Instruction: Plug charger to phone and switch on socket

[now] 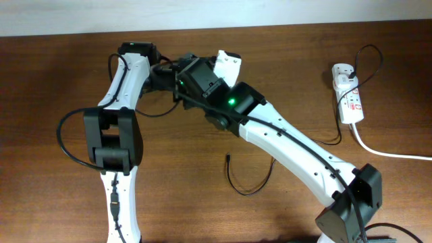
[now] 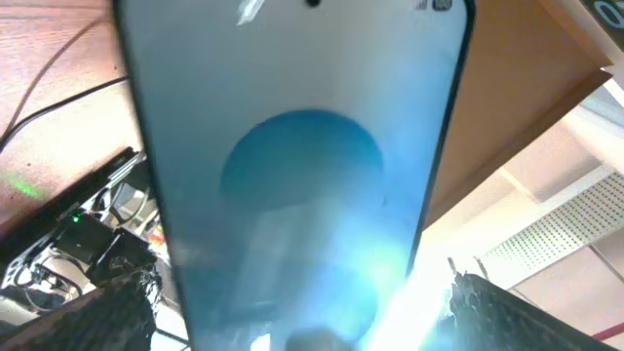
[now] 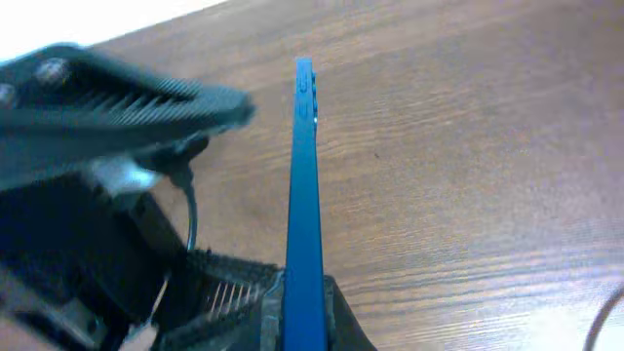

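The phone (image 2: 302,166) fills the left wrist view, its blue screen glaring, raised above the table (image 1: 54,74) at 12 o'clock overhead. The right gripper (image 3: 292,317) is clamped on its two faces. The left gripper (image 2: 300,288) is spread wide, fingers flanking the phone's edges with gaps showing. The charger (image 1: 244,194) lies loose at the phone's 6 o'clock, and the socket (image 1: 347,93) at 3 o'clock.

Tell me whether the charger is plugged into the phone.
Unplugged: the charger lies on the table, its tip free, apart from the phone.
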{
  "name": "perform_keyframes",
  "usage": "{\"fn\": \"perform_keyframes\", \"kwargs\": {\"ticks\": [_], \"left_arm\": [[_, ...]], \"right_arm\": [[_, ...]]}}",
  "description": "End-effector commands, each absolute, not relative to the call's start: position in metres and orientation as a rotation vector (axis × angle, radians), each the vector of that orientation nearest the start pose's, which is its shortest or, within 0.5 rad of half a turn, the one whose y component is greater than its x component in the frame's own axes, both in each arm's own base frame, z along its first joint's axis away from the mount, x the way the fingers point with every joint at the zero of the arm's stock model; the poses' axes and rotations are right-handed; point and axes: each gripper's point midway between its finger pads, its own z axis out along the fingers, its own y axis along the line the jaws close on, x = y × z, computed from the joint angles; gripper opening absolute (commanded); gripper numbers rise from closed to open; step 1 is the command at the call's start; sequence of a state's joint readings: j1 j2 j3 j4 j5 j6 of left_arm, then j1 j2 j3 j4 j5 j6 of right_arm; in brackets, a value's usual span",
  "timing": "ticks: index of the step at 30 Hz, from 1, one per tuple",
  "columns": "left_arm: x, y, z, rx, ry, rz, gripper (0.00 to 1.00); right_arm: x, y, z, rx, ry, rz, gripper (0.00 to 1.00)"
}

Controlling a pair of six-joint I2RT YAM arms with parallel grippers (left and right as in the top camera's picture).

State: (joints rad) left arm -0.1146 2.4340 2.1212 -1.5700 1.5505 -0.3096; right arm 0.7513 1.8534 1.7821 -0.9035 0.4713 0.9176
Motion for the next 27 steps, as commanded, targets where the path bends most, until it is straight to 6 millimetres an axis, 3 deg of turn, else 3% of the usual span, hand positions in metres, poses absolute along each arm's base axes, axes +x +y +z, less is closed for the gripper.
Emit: {"fn": "perform_keyframes", "kwargs": {"ticks": [1,3,7,10,13,14,15,19,21,24,27], "left_arm": [[0.43,-0.22,0.199,0.467,-1.871,1.815,0.99],[0.43,-0.22,0.199,0.467,-1.871,1.815,1.0],[0.43,-0.22,0.199,0.539,-1.822,1.759,1.0],[0.43,-0.22,0.199,0.685,-1.713,1.635,0.87],[0.43,-0.22,0.199,0.747,-1.661,1.576,0.9],[0.43,-0.22,0.199,0.757,-1.653,1.567,0.88],[0.43,-0.22,0.199,0.758,-1.653,1.567,0.86],[0.43,-0.22,0.199,0.757,-1.653,1.567,0.83],[0.431,-0.22,0.199,0.754,-1.656,1.57,0.74],[0.431,-0.22,0.199,0.751,-1.659,1.573,0.68],[0.432,-0.22,0.199,0.746,-1.663,1.577,0.7]], "right_arm": [[0.417,0.235,0.234,0.824,2.215,0.263,0.04],[0.42,0.231,0.231,1.079,2.164,0.396,0.04],[0.424,0.245,0.247,1.1,2.146,0.551,0.04],[0.419,0.241,0.271,1.099,2.104,0.605,0.04],[0.407,0.236,0.259,1.453,2.014,0.677,0.04],[0.398,0.243,0.251,1.63,1.995,0.742,0.04],[0.394,0.25,0.249,1.697,1.999,0.788,0.04],[0.392,0.258,0.25,1.7,2.038,0.831,0.04],[0.394,0.261,0.253,1.695,2.027,0.855,0.04],[0.391,0.269,0.253,1.697,2.067,0.896,0.04],[0.393,0.272,0.256,1.69,2.061,0.921,0.04]]}}
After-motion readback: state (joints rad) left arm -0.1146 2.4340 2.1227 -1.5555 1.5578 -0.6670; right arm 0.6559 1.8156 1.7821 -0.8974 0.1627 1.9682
